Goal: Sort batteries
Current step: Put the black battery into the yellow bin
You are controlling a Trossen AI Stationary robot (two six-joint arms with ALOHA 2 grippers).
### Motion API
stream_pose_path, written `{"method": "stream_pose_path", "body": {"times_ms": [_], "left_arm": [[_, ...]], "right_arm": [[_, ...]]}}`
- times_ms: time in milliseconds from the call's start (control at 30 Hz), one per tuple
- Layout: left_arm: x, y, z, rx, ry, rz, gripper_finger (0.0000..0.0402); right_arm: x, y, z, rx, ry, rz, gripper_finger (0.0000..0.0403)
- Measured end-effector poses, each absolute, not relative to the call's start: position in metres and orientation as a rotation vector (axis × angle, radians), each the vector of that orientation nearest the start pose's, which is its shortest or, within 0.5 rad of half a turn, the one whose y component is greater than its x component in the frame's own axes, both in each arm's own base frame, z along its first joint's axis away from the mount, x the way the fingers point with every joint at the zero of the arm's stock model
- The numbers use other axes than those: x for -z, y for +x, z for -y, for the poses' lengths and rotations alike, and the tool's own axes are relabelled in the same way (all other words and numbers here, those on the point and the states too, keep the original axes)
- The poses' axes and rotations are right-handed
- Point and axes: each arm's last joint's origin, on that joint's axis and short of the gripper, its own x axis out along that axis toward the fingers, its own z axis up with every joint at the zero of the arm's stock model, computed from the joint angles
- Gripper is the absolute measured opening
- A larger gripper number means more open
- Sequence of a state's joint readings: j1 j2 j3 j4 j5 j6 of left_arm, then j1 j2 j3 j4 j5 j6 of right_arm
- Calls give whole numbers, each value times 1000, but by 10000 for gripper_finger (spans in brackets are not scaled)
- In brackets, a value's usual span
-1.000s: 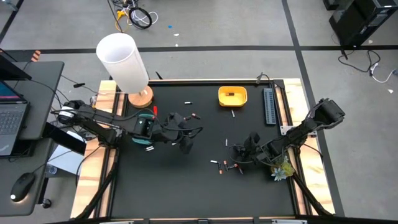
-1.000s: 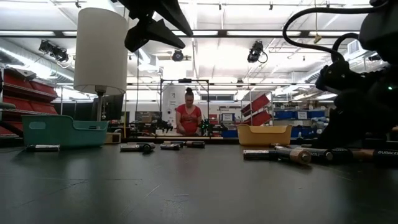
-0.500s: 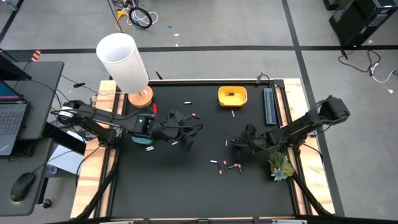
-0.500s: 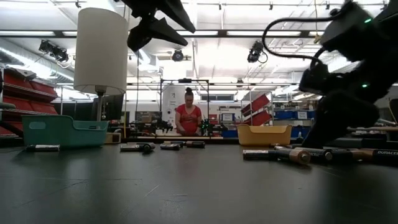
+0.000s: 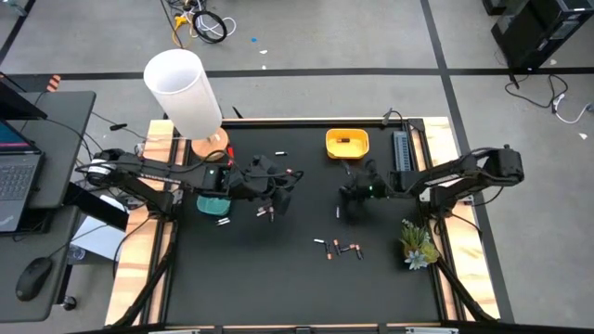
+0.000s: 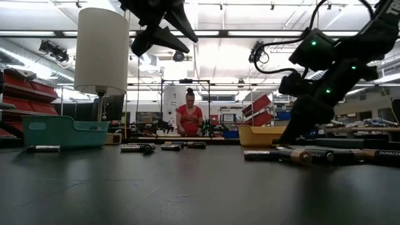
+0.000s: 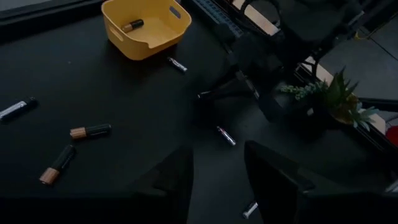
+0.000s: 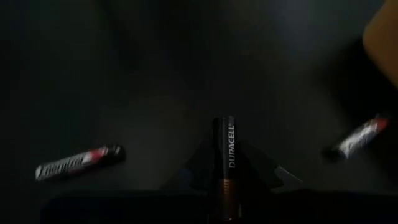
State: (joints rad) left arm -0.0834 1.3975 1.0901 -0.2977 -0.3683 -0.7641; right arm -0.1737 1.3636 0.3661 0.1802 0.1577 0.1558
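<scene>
**Right arm carries a battery toward the yellow bin as sorting goes on**

Taking the yellow bin (image 5: pixel 347 143) at the table's far edge as the landmark, and working from the near side of the table toward it: a small cluster of loose batteries (image 5: pixel 338 247) lies well short of the bin, toward the front of the dark table (image 5: pixel 278 278), the dark ones showing copper-coloured ends. A green plant sprig (image 5: pixel 419 248) sits off to their right by the table's edge.

Closer to the bin, the right gripper (image 5: pixel 356 193) hangs just in front of it, its fingers pinched on a dark battery (image 8: pixel 222 168) held lengthwise between them, copper end nearest the wrist. Two silver-and-red batteries lie on the table below it, one (image 8: pixel 79 162) to one side and another (image 8: pixel 356 138) to the other. The left gripper (image 5: pixel 276 192) waits well to the left of the bin, fingers spread and holding nothing.

Each battery looks light, rigid and smooth: a round cylinder that should roll at a nudge and could slip from a loose pinch. The surest hold is likely across the middle of the barrel, jaws square to its length.

The yellow bin holds at least one dark battery (image 7: pixel 132 25); a silver one (image 5: pixel 348 169) lies just outside its near wall. A teal bin (image 6: pixel 62 132) stands far to the left of it, near the white lamp (image 5: pixel 184 94); its contents cannot be seen. More batteries (image 5: pixel 281 152) lie scattered between the two bins.
</scene>
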Motion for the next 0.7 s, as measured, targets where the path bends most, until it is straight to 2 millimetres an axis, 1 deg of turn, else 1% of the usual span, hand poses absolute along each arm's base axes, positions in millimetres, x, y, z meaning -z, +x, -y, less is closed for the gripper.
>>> {"method": "stream_pose_path", "body": {"times_ms": [167,300,400,500,633,700], "left_arm": [[-292,304,15,-485,-600,-456,156],[-292,303,15,-491,-614,-459,156],[-292,303,15,-494,-625,-458,156],[-292,303,15,-490,-630,-461,156],[-292,303,15,-495,-648,-456,156],[-292,303,15,-495,-650,-454,156]], "right_arm": [[-131,219,60,362,132,-768,45],[-152,231,76,373,117,-715,45],[-167,236,94,429,115,-670,45],[-175,231,117,513,130,-657,45],[-178,218,144,613,120,-662,47],[-178,212,153,642,101,-671,64]]}}
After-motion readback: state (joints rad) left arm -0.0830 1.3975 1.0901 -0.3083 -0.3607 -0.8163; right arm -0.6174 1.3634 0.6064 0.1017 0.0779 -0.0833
